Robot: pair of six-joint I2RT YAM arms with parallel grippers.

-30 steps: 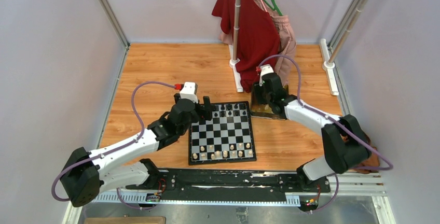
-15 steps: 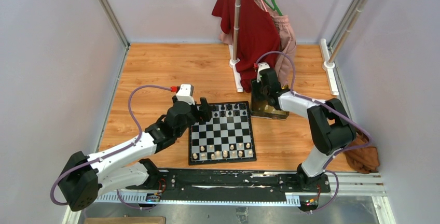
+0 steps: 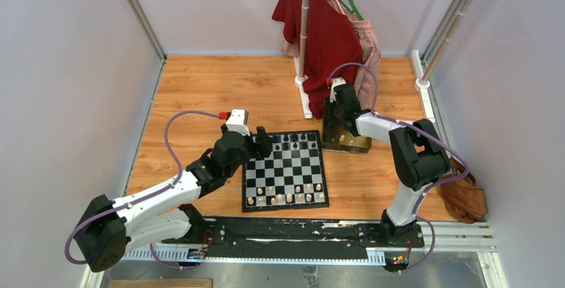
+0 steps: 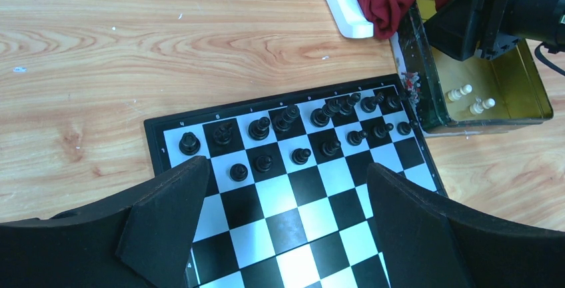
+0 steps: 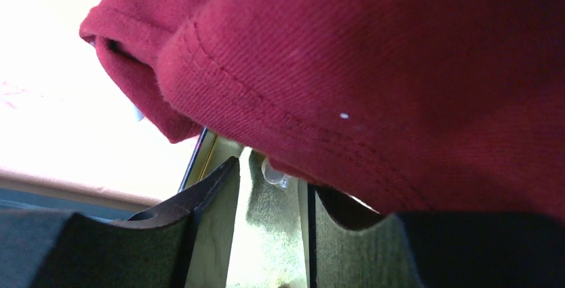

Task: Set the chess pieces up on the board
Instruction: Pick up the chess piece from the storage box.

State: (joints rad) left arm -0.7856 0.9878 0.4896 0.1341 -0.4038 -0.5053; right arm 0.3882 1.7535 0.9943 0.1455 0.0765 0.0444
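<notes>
Left wrist: chess pieces (image 4: 460,92) inside tin (image 4: 516,78).

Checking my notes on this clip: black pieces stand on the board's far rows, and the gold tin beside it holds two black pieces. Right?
Not quite. The two pieces in the gold tin are pale cream, not black, as the left wrist view shows. Black pieces do stand on the board's far rows.

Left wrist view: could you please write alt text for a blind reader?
The open left claw frames the chessboard, black pieces in two rows at its far end. Beside its corner, a yellow tin holds two pale pieces.
</notes>
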